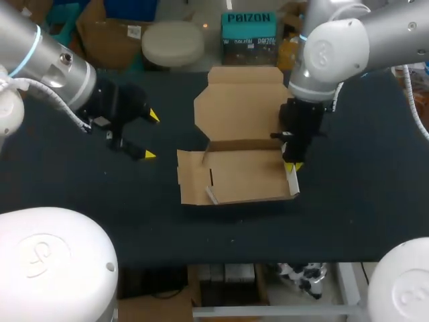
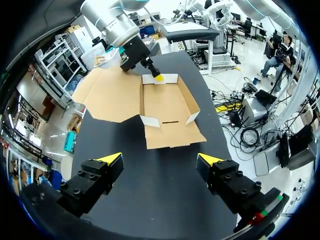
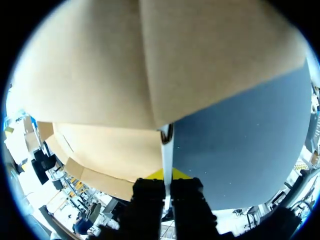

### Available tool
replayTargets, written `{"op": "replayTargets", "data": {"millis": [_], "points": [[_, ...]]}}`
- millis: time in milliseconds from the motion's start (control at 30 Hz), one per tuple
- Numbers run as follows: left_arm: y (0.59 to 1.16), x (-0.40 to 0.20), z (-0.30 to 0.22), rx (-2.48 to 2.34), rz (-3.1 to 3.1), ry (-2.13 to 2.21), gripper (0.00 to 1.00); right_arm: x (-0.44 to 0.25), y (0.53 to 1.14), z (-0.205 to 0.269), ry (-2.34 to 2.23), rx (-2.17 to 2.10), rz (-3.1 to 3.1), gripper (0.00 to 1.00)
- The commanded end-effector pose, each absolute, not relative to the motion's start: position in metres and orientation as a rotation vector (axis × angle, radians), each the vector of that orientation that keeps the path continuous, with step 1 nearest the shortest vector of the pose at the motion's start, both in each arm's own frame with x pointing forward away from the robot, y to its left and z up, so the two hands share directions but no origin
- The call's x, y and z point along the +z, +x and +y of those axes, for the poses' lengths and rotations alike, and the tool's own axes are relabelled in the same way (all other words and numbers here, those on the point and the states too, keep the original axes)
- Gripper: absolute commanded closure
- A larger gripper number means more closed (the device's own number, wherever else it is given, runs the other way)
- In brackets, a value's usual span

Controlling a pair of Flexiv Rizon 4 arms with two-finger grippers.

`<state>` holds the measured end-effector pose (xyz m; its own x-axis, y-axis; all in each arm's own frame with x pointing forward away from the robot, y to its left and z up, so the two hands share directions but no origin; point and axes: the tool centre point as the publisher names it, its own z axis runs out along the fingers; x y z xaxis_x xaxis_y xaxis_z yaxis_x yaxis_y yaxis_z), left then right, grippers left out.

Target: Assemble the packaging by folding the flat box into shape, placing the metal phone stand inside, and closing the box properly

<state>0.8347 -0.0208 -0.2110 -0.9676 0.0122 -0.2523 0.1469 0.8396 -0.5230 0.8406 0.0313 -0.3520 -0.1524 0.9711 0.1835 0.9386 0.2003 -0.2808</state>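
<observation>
A brown cardboard box [image 1: 238, 178] lies half-formed in the middle of the table, its tray part up and its lid [image 1: 241, 104] flat behind it. My right gripper [image 1: 293, 166] points down at the tray's right wall and is shut on that white-edged side flap [image 3: 166, 150], which stands edge-on between its fingers. My left gripper [image 1: 151, 135] hovers left of the box, open and holding nothing. In the left wrist view the box [image 2: 167, 107] lies ahead of the open left gripper [image 2: 161, 160], with the right gripper [image 2: 158, 77] at its far wall. No phone stand is in view.
The dark table top [image 1: 348, 201] runs out on both sides of the box. Its front edge [image 1: 234, 258] lies well in front of the box's near wall.
</observation>
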Motion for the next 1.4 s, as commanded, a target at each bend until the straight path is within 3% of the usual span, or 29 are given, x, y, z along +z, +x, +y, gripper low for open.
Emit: {"op": "replayTargets", "data": {"millis": [33,1400], "points": [[0.836,-0.21,-0.022,-0.81,2.787,0.122,0.0,-0.351,0.844,0.033,-1.778,0.188,-2.144,1.0],[0.836,-0.21,-0.022,-0.81,2.787,0.122,0.0,-0.398,0.847,0.05,-1.729,0.618,-1.925,1.0]]}}
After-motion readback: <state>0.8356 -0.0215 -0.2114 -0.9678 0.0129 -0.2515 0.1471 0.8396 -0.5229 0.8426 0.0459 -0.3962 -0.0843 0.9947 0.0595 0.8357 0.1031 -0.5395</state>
